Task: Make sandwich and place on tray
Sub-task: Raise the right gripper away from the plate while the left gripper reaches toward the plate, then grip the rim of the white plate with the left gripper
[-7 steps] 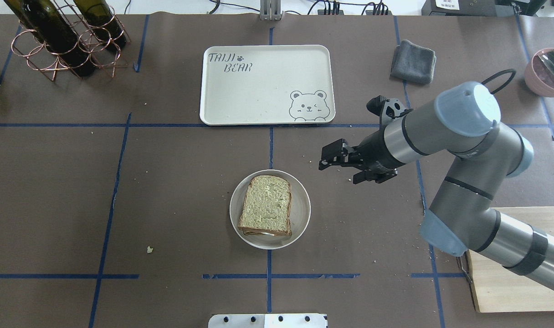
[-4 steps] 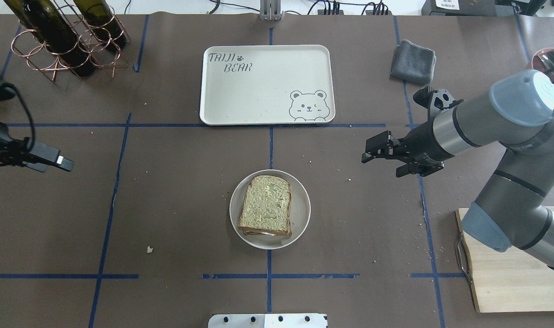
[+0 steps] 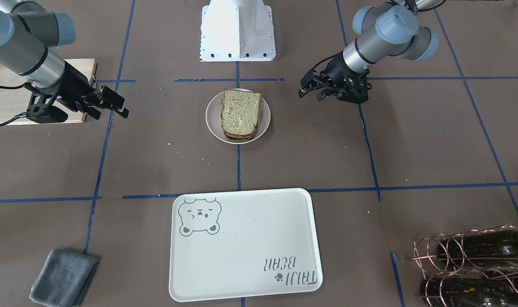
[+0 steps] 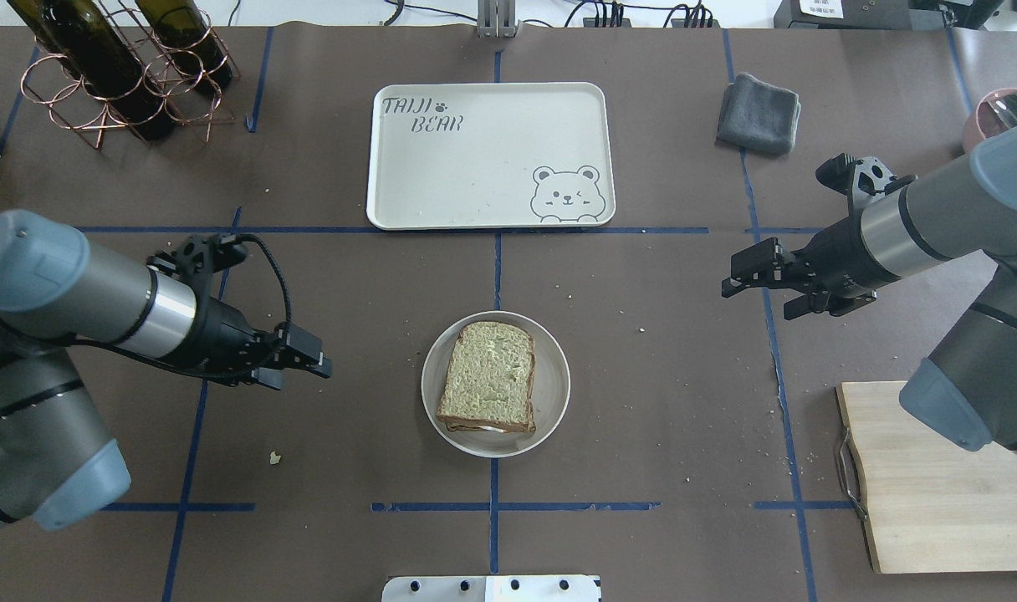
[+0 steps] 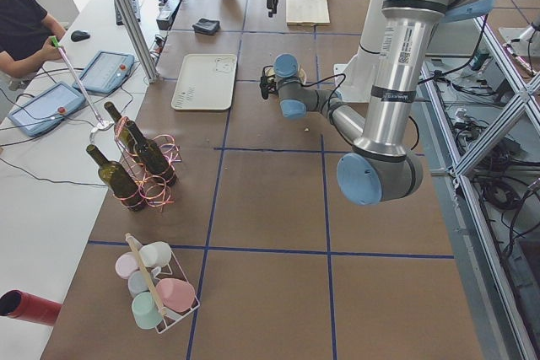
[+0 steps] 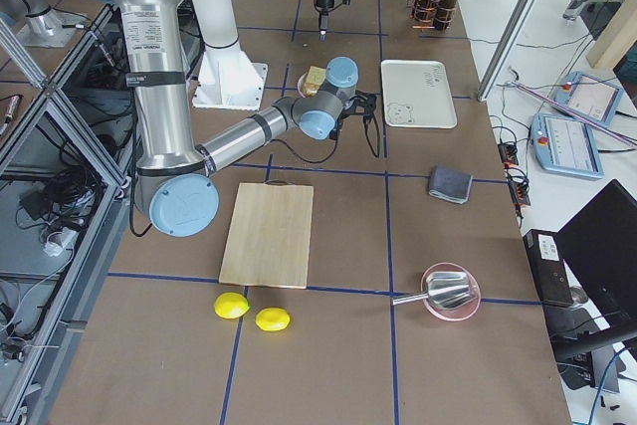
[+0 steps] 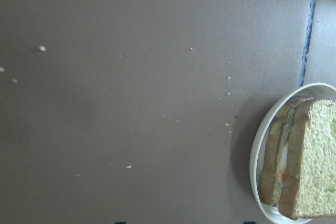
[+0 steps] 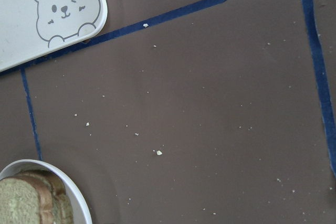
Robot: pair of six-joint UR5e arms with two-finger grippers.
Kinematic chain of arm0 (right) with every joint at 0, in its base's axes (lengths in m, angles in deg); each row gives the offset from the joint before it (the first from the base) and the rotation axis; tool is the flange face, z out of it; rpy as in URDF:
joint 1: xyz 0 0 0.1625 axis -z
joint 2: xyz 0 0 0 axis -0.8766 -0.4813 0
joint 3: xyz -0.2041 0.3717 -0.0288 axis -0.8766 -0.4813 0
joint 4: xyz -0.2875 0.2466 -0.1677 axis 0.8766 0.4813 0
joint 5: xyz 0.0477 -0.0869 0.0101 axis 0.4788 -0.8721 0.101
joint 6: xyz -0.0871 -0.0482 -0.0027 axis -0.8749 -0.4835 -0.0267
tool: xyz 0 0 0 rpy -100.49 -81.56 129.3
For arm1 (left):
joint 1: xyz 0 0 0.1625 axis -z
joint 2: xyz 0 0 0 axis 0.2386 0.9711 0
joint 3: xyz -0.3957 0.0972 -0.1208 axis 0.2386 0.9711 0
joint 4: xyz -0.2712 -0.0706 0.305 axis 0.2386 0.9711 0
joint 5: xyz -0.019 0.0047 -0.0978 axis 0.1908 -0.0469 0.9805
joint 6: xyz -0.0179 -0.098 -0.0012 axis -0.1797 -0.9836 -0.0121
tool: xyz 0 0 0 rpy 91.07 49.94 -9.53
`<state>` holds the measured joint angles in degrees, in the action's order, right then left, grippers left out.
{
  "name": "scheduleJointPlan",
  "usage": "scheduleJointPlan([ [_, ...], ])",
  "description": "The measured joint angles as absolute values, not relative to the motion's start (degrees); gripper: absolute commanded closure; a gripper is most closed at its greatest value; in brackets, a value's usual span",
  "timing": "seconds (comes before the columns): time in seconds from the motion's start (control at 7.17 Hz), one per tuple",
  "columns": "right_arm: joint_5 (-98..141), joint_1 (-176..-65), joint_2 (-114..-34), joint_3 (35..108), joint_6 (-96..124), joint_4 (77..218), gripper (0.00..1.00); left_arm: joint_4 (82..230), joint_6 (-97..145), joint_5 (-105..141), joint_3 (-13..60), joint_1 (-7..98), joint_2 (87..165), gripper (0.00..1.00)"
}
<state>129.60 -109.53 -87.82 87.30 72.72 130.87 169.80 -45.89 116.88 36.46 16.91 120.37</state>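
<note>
the sandwich [image 4: 488, 376] lies on a small round plate [image 4: 555, 372] near the middle of the table [image 4: 350, 468]. its two speckled slices are stacked, and the top one hides most of the filling. in the left wrist view a strip of white and orange shows between the slices at the side. the tray [image 4: 483, 176] sits past the plate on the far side from the robot, apart from it, with a blue tape line between them.

the left tool [image 4: 304, 374] hangs over the table just to the left of the plate, pointing toward it. its fingers are spread and grip nothing. the right tool [image 4: 755, 297] is out on the right side, well apart from the plate, also pointing inward. its fingers are spread too and it grips nothing.

a folded grey cloth [image 4: 758, 113] lies to the right of the tray. a wooden board [image 4: 935, 493] lies at the near right, partly under the right arm. dark bottles in a copper wire rack [image 4: 115, 75] stand at the far left corner. crumbs [image 4: 275, 457] are scattered over the table.
</note>
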Motion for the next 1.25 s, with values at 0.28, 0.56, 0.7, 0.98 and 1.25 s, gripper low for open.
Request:
scheduleJointPlan([
  [0.28, 129.6, -109.7, -88.0, 86.9, 72.3, 130.9, 0.00, 165.9, -46.7, 113.9, 32.5, 14.9, 126.5, 0.43],
  [0.56, 129.4, -109.7, -88.0, 86.8, 72.3, 130.9, 0.00, 163.3, -46.8, 111.9, 31.3, 13.3, 129.0, 0.45],
  [0.7, 129.3, -109.7, -88.1, 86.7, 72.3, 130.9, 0.00, 163.0, -46.8, 111.4, 30.9, 12.8, 129.6, 0.45],
  [0.98, 129.3, -109.7, -88.1, 86.6, 72.3, 130.9, 0.00, 162.9, -46.8, 110.1, 29.5, 12.2, 131.1, 0.55],
  [1.25, 129.3, -109.6, -88.1, 86.6, 72.3, 130.9, 0.00, 162.9, -46.8, 109.7, 28.8, 11.5, 131.8, 0.66],
])
